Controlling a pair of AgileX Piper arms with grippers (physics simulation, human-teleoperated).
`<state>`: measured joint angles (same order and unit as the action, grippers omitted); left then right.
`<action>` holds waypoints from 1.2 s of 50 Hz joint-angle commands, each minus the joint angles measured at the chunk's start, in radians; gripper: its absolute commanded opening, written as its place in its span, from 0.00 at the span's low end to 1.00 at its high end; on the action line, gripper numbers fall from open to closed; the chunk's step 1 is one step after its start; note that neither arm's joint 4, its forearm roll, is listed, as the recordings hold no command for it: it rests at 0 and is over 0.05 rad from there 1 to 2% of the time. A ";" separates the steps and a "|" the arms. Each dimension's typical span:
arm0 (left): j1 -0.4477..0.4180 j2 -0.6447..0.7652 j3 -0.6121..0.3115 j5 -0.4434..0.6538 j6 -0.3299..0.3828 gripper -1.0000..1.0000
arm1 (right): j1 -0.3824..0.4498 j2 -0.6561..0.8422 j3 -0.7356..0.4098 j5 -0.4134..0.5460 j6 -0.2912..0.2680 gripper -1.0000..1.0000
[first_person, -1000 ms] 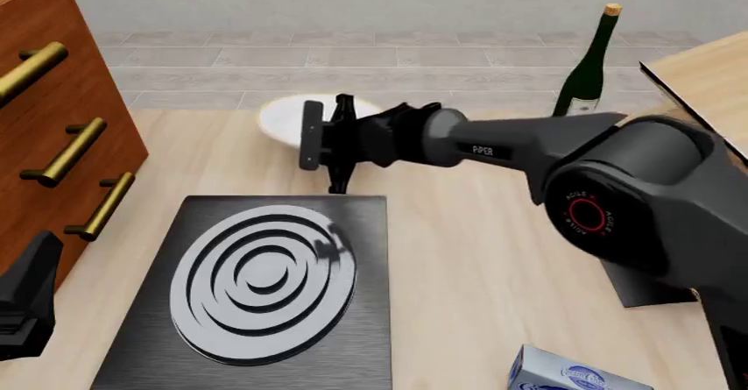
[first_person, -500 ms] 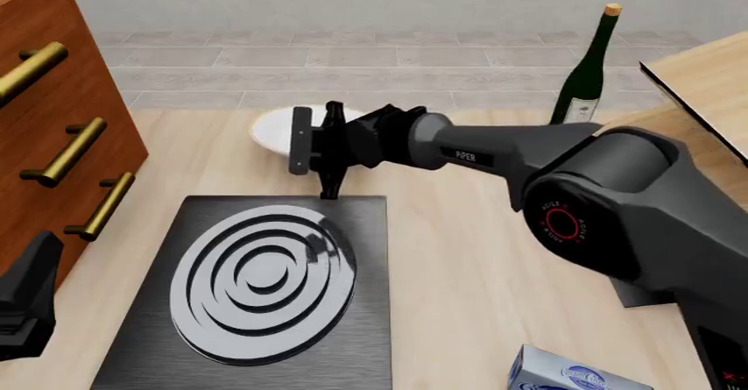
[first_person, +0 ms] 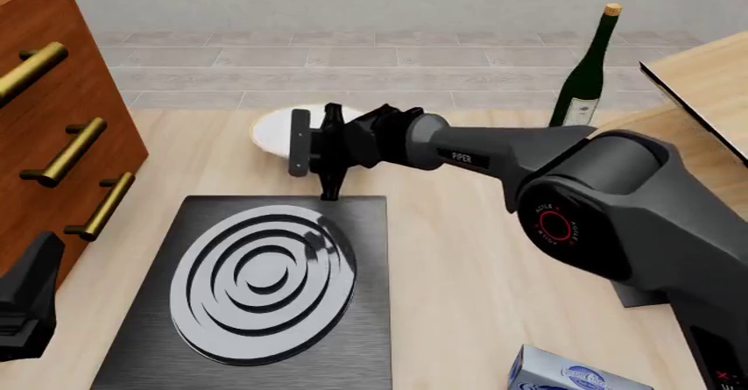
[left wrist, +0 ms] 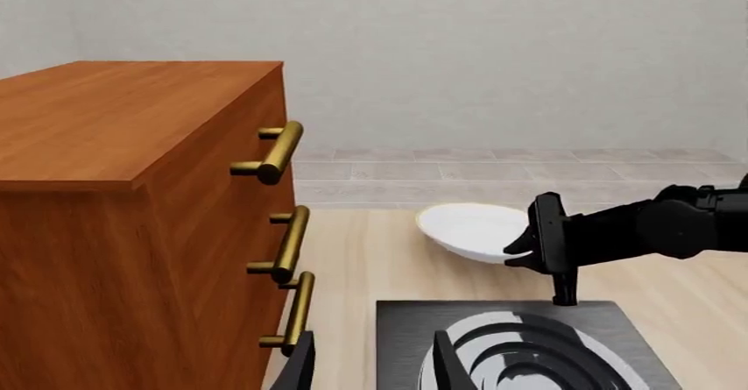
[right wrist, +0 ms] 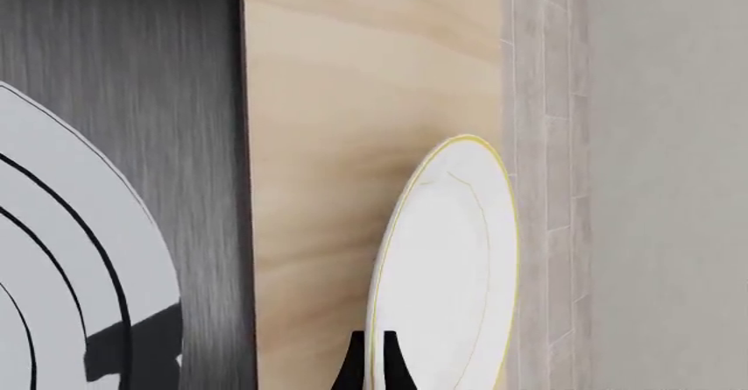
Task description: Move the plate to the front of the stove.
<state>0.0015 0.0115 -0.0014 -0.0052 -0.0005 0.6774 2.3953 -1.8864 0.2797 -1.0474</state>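
1. Since the earlier frames your right gripper [first_person: 314, 152] slid left and now sits at the plate [first_person: 276, 129], barely shifting in the last half second.
2. Fingers look nearly closed at the near rim; real grip — cannot tell.
3. Plate lies beyond the stove [first_person: 257, 290], near the table's far edge.
4. Risk: thin rim hold, so the plate could slip or tip when dragged.
5. Left gripper [left wrist: 374, 365] hangs parted, holding nothing.
6. Light wood table [first_person: 479, 258], dresser [first_person: 52, 109] left, bottle [first_person: 587, 66], tiled floor.

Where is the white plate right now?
In the front view the plate sits on the table's far side, just beyond the stove, with the right gripper at its near edge and the wooden drawers off to the left.
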 commanded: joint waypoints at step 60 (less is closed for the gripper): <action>-0.001 -0.001 0.000 0.001 0.000 1.00 | -0.024 -0.251 0.330 -0.165 -0.009 1.00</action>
<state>0.0005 0.0100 -0.0010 -0.0037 -0.0005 0.6574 2.2027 -1.6311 0.1548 -1.0616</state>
